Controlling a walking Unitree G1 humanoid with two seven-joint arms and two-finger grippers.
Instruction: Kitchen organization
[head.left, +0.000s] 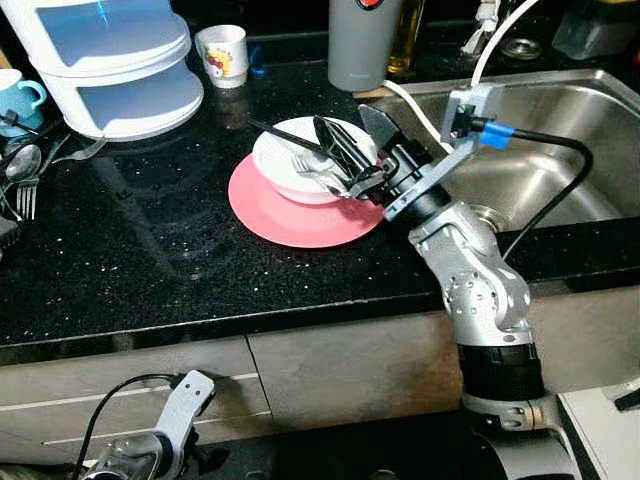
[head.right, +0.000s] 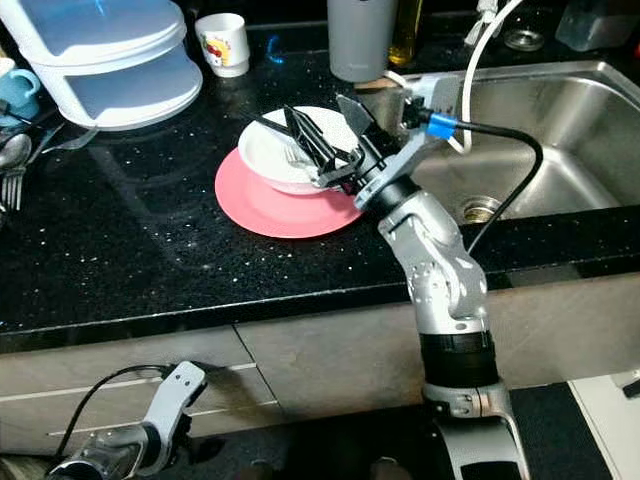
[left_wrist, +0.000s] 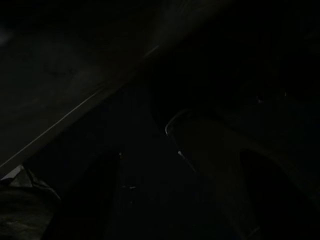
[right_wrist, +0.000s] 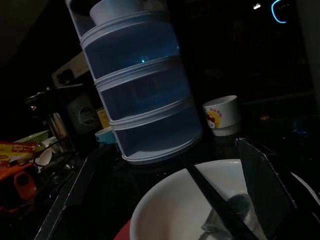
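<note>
The tidying looks barely under way: a white bowl (head.left: 300, 160) holding a fork (head.left: 318, 176) and a black chopstick (head.left: 282, 135) is sitting on a pink plate (head.left: 290, 215) on the black counter (head.left: 150, 250) beside the steel sink (head.left: 560, 150), while loose cutlery (head.left: 25, 185) is lying at the far left near a stacked blue-and-white container (head.left: 115, 60). The right gripper (head.left: 350, 150) is reaching over the bowl from the sink side, wrist roughly level, fingers spread apart above the utensils and gripping nothing that I can make out. The left gripper (head.left: 185, 400) is hanging idle below the counter edge, and I cannot tell its opening.
</note>
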